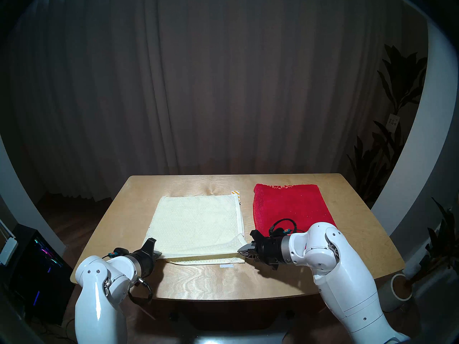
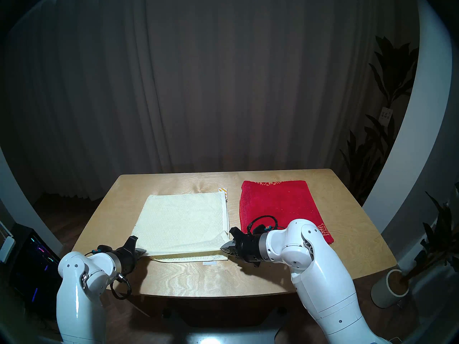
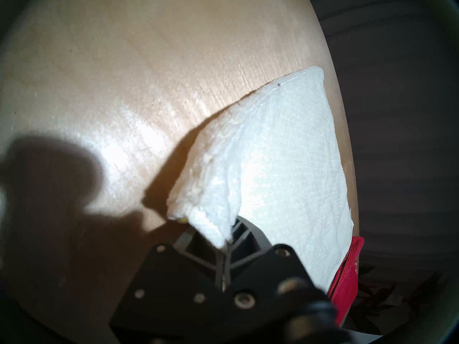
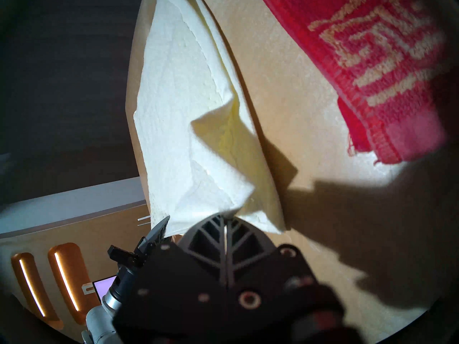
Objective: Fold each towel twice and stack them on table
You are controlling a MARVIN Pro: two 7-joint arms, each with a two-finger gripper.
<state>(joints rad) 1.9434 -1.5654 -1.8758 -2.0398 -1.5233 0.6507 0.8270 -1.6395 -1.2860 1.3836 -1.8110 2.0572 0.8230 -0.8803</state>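
the two head views look down from above and behind the arms across the whole counter (image 1: 211, 284) toward a curtain, nearly the same picture twice. the left wrist view sits very close over the cream towel (image 3: 278, 162), facing its near left corner. the right wrist view, seemingly tilted, is just as close at the near right corner, sharing that towel and the red towel (image 4: 372, 63).

Two white jointed robot arms reach forward, angled downward. The black left gripper (image 1: 157, 255) and black right gripper (image 1: 242, 249) are each clamped closed, tips facing inward.
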